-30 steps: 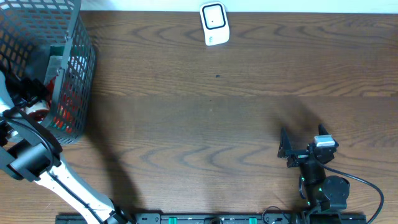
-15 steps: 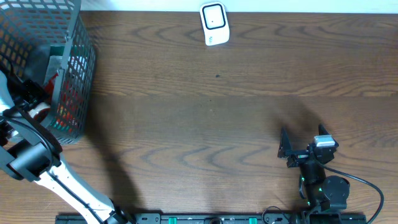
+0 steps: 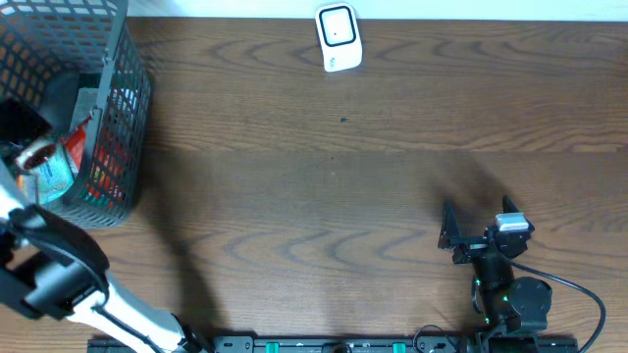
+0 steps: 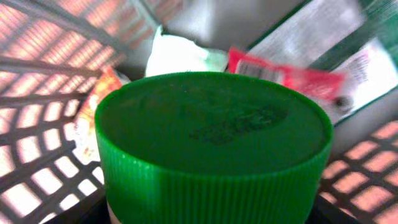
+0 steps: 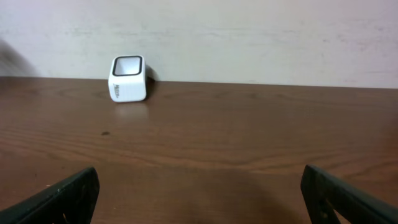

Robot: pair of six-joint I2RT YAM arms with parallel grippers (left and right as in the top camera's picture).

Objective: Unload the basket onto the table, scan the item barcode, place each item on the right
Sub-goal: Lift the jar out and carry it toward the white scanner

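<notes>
While my left hand [image 3: 27, 135] grips the green-capped jar [image 4: 211, 137] at the basket [image 3: 118, 59], upper left, the scanner [image 3: 339, 37] sits well apart at top centre, so I judge travel is rightward; right hand [image 3: 448, 233] sits open, lower right.

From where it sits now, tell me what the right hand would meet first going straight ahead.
The way looks free over the bare table; the white scanner stands left of the line from the right hand. Likely the back wall comes first, though depth is unclear.
</notes>
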